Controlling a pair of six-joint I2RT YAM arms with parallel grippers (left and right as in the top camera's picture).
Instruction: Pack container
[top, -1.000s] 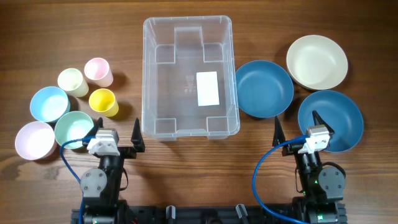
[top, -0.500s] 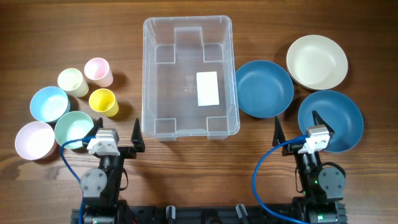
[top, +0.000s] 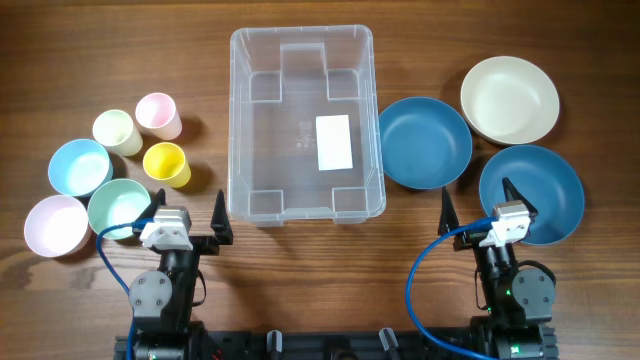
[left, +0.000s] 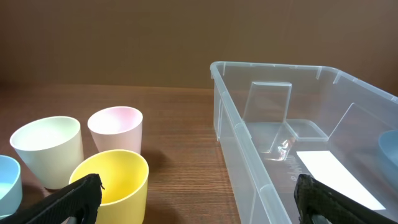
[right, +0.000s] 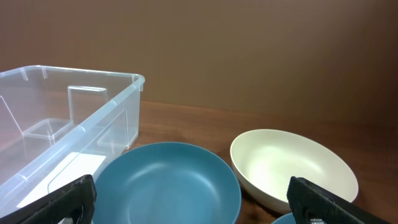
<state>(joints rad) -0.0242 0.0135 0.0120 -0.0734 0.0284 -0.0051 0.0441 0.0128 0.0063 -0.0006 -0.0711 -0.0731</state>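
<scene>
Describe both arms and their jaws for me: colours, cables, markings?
Both the left arm and right arm are black, with a white block at the wrist and a blue cable looping down to the base. The jaws are black, tapered to points. No markings are legible.

container (top: 280, 150) open-topped; yellow cup (top: 166, 163) near its left wall, blue bowl (top: 424, 142) just beside its right
</scene>
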